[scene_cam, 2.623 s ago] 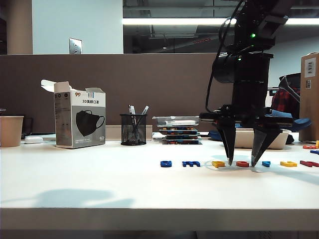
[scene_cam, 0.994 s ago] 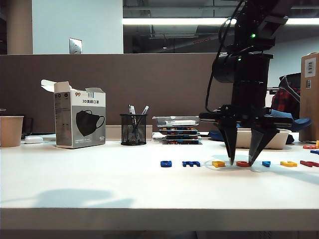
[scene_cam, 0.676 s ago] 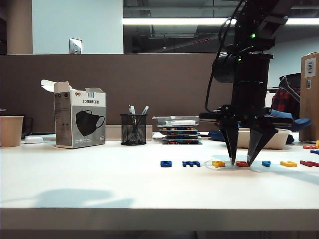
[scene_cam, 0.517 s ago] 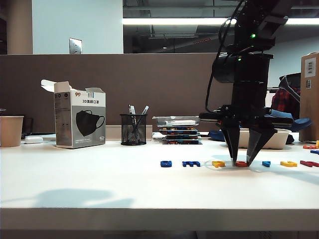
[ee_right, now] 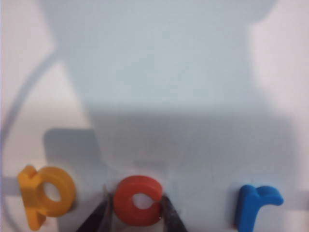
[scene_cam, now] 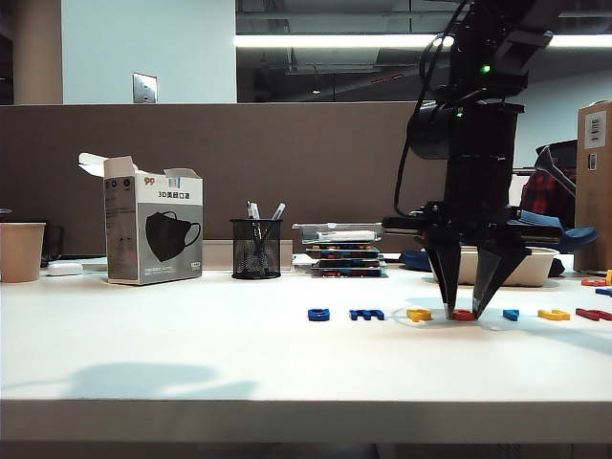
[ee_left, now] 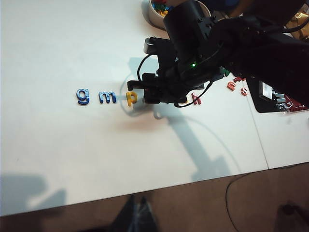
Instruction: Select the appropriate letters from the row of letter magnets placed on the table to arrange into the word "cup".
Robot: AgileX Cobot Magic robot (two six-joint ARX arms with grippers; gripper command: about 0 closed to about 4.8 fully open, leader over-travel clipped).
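Note:
The row of letter magnets lies on the white table (scene_cam: pixel 191 363): dark blue "g" (scene_cam: pixel 318 314) and "m" (scene_cam: pixel 366 314), yellow "p" (scene_cam: pixel 419 314), red "c" (scene_cam: pixel 464 315), light-blue "r" (scene_cam: pixel 511 314), yellow "u" (scene_cam: pixel 553 314). My right gripper (scene_cam: pixel 463 312) points straight down over the row, its fingers (ee_right: pixel 169 215) pressed against both sides of the red "c" (ee_right: pixel 139 200), which rests on the table. The "p" (ee_right: pixel 46 193) and "r" (ee_right: pixel 256 203) flank it. My left gripper (ee_left: pixel 140 217) hangs shut and empty beyond the table's front edge, far from the letters.
A mask box (scene_cam: pixel 153 234), mesh pen cup (scene_cam: pixel 255 249), paper cup (scene_cam: pixel 21 251) and stacked trays (scene_cam: pixel 344 251) line the back. A pale bowl (scene_cam: pixel 535 268) sits behind the right arm. More red letters (scene_cam: pixel 593 314) lie at the far right.
The right gripper's fingers have closed inward from either side until they pinch the red "c". Neither arm has shifted and the letters stay in place.

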